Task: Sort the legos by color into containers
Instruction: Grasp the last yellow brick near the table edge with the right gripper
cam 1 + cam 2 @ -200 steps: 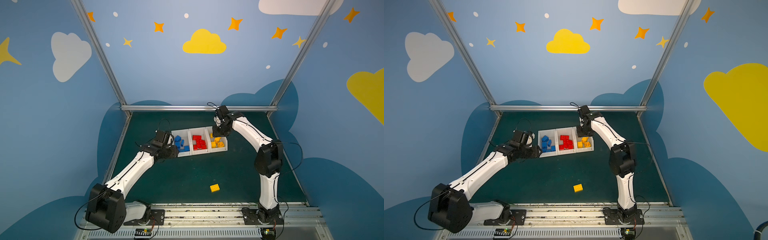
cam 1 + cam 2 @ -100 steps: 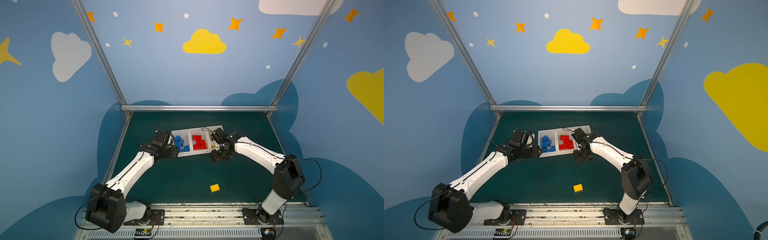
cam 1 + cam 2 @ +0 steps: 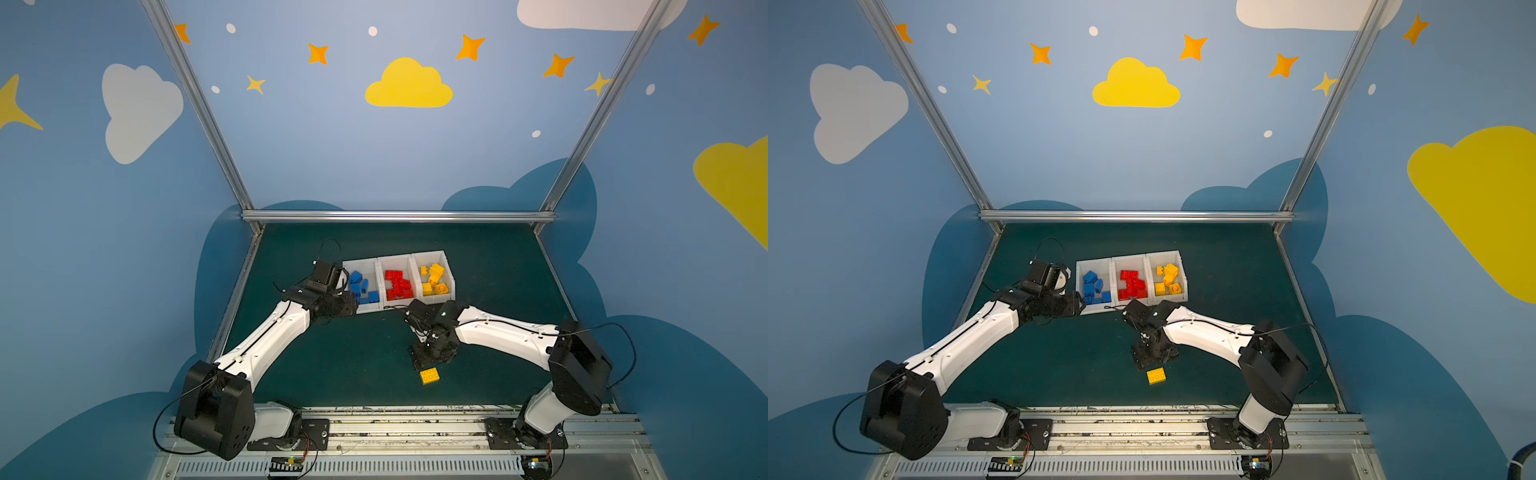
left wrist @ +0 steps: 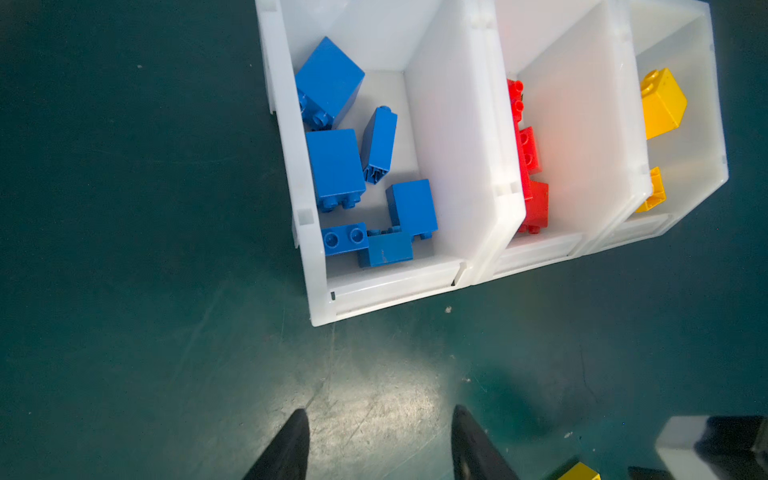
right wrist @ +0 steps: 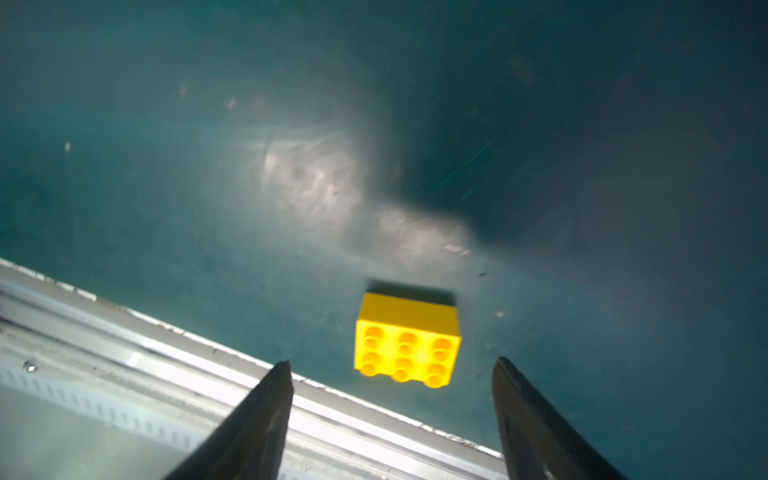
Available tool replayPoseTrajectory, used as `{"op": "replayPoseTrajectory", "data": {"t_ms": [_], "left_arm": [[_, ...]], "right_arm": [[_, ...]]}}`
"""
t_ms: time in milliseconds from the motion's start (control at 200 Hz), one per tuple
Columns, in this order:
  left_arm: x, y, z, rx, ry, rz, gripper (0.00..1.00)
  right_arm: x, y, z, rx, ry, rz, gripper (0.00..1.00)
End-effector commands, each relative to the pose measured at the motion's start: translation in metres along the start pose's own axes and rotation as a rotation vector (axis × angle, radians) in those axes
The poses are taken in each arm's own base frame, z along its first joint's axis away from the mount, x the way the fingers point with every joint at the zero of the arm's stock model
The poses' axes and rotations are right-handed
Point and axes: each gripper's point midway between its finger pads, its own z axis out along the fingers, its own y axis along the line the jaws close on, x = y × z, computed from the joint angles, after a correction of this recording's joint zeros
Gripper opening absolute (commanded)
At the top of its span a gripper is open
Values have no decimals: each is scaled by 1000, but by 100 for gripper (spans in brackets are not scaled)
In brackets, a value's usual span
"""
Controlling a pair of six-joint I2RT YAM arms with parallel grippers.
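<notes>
Your right gripper (image 3: 428, 359) hangs low over the dark green mat (image 3: 365, 357), right of centre and towards the near edge. Its jaws stand wide apart with nothing between them. The loose yellow plastic brick with six studs (image 3: 429, 375) lies flat on the mat, studs up, just on the near side of that gripper. In the right wrist view the brick (image 5: 408, 338) sits a little beyond the fingertips (image 5: 282, 374), in line with the gap between them, and neither fingertip touches it.

Further back, near the middle of the mat, three white plastic bins stand side by side in a row, touching.
- The left bin (image 4: 449, 166) holds a loose pile of blue bricks (image 3: 361, 286).
- The middle bin (image 4: 582, 145) holds red bricks (image 3: 399, 284).
- The right bin (image 4: 698, 166) holds yellow bricks (image 3: 434, 280), one of them tilted on top of the others.

Your left gripper (image 4: 380, 411) is at the near left corner of the left bin, over bare mat. Its jaws are parted and it holds nothing.
</notes>
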Motion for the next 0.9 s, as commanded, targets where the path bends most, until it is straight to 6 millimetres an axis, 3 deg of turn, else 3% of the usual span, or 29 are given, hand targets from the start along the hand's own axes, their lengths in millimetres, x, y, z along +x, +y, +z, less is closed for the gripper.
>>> {"op": "replayPoseTrajectory", "data": {"t_ms": [0,390,726,896], "left_arm": [[8,1,3,11,26,-3,56],[12,0,5,23,33,-8,56],[12,1,4,24,30,-8,56],[12,1,3,22,27,-6,56]], "right_arm": [[16,-4,11,40,54,38,77],[26,-5,35,53,105,93,75],[25,-10,36,83,96,111,45],[17,-11,29,91,76,96,39]]}}
